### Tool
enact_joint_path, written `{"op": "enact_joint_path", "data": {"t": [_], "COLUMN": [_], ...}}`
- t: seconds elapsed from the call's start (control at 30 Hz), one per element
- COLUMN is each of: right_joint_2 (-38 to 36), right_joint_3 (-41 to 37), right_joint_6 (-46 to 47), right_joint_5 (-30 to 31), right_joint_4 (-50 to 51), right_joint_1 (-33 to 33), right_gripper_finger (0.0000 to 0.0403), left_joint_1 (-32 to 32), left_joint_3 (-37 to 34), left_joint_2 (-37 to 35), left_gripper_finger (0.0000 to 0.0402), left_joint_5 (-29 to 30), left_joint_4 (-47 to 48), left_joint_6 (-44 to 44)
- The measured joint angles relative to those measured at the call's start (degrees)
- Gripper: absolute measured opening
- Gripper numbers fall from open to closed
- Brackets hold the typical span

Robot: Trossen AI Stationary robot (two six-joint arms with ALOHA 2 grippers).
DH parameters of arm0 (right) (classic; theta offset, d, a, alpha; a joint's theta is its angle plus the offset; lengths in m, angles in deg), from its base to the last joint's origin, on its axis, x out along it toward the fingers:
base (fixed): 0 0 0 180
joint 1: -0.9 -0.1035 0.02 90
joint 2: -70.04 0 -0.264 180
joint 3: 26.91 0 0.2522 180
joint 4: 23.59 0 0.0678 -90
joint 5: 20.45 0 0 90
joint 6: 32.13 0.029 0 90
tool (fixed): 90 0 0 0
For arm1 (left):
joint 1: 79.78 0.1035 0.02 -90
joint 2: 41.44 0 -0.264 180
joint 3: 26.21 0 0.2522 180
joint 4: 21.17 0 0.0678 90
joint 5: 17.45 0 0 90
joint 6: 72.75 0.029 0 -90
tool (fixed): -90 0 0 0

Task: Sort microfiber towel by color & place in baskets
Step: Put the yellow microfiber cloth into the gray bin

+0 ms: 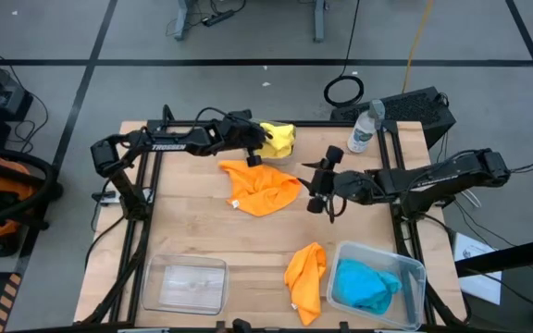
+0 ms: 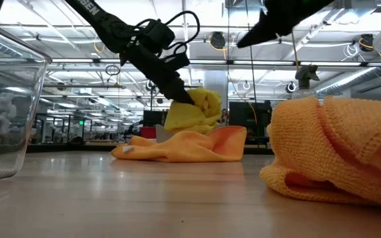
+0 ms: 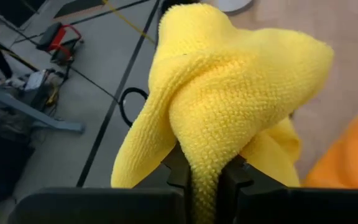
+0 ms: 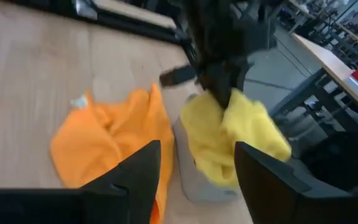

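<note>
Yellow towel (image 3: 229, 93) in left tool (image 3: 204, 180)

2 orange towels (image 1: 260, 188) (image 1: 305, 277), 1 yellow towel (image 1: 280, 139), 1 blue towel (image 1: 365, 284), 2 baskets (image 1: 191, 285) (image 1: 413, 268), 1 bottle (image 1: 365, 127), 2 arms.

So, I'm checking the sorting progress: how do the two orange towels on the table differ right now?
The orange towel in the middle lies spread out and flat, near the left gripper holding a yellow towel. The orange towel at the front is bunched into a narrow heap, beside the basket holding blue cloth. Neither is in a basket or gripped.
</note>
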Motion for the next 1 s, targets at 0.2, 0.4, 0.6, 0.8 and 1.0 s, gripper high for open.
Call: {"op": "enact_joint_path", "data": {"t": [0.2, 0.4, 0.6, 0.8, 1.0], "right_joint_2": [8.1, 18.0, 24.9, 30.4, 34.7], "right_joint_3": [0.0, 0.0, 1.6, 7.9, 14.8], "right_joint_6": [3.5, 5.2, 13.2, 13.3, 13.4], "right_joint_5": [-4.6, -9.7, -18.2, -19.8, -19.7], "right_joint_4": [-25.4, -33.5, -34.3, -28.6, -18.6], "right_joint_1": [7.2, 17.3, 25.2, 28.0, 28.2], "right_gripper_finger": [0.0122, 0.0017, 0.0018, 0.0003, 0.0002], "left_joint_1": [-0.2, -0.7, -1.2, -2.0, -3.2], "left_joint_3": [0.0, 0.0, 0.0, 0.0, 0.0], "left_joint_2": [0.0, 0.0, 0.0, 0.0, -0.1], "left_gripper_finger": [0.0038, 0.0039, 0.004, 0.0105, 0.0183], "left_joint_5": [0.9, 1.5, 1.7, 2.5, 9.4], "left_joint_4": [0.0, 1.9, 1.7, 1.7, 3.1], "left_joint_6": [-0.1, 1.1, 1.3, 0.8, 0.8]}}
